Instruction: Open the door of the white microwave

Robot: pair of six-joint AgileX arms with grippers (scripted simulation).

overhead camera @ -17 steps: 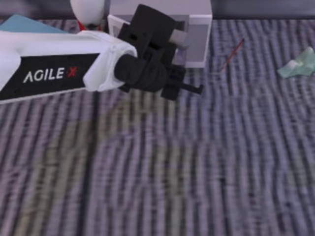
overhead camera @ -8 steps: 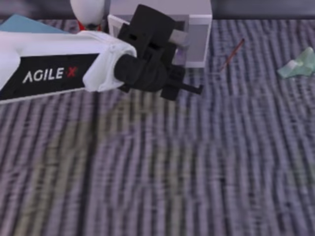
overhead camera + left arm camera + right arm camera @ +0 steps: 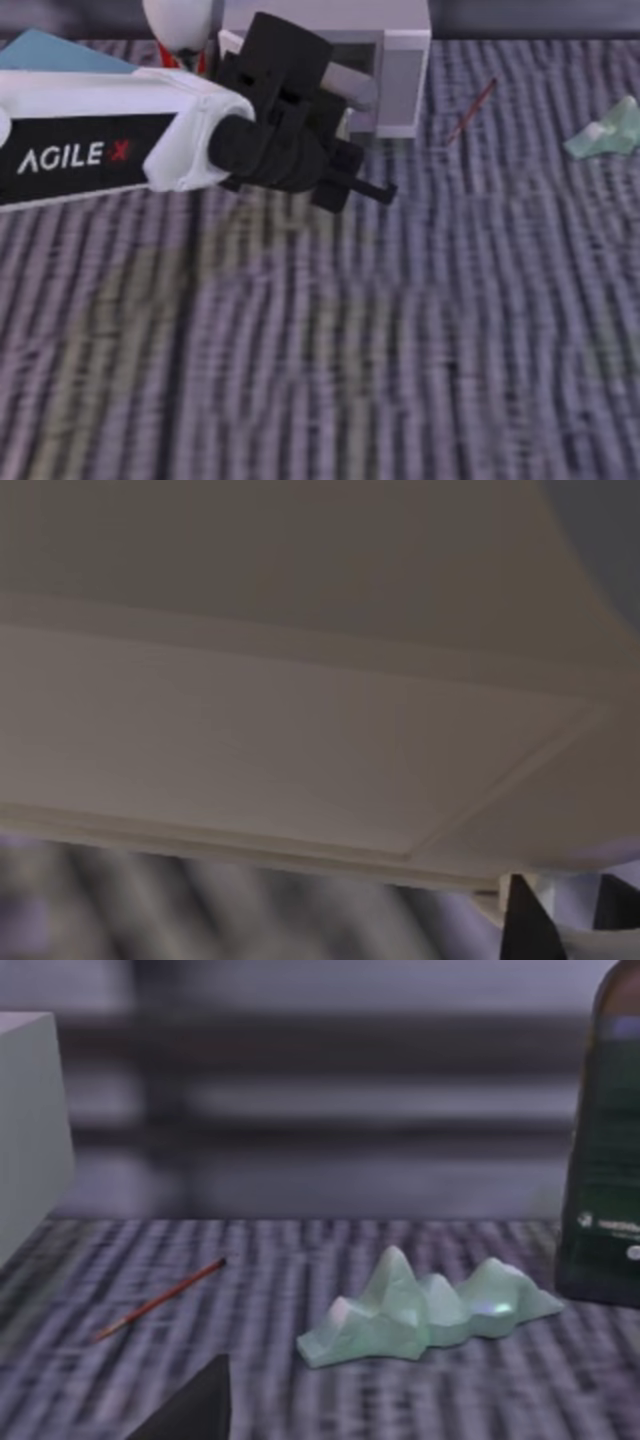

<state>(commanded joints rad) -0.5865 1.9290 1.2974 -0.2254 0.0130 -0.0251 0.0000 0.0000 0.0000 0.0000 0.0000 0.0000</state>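
At twelve o'clock on the table, our left pincer point(image 3: 345, 105) has drawn back toward nine o'clock from the microwave point(image 3: 395, 60), swinging its door point(image 3: 232, 48) wider. We cannot tell its grip. The right arm is parked out of view.

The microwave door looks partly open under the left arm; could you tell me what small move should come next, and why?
Probably keep drawing the left gripper toward the top view's left, swinging the door wider. The door stands angled off the white microwave, its cavity only partly exposed, and the left wrist view is filled by the door panel, so the gripper seems engaged at it.
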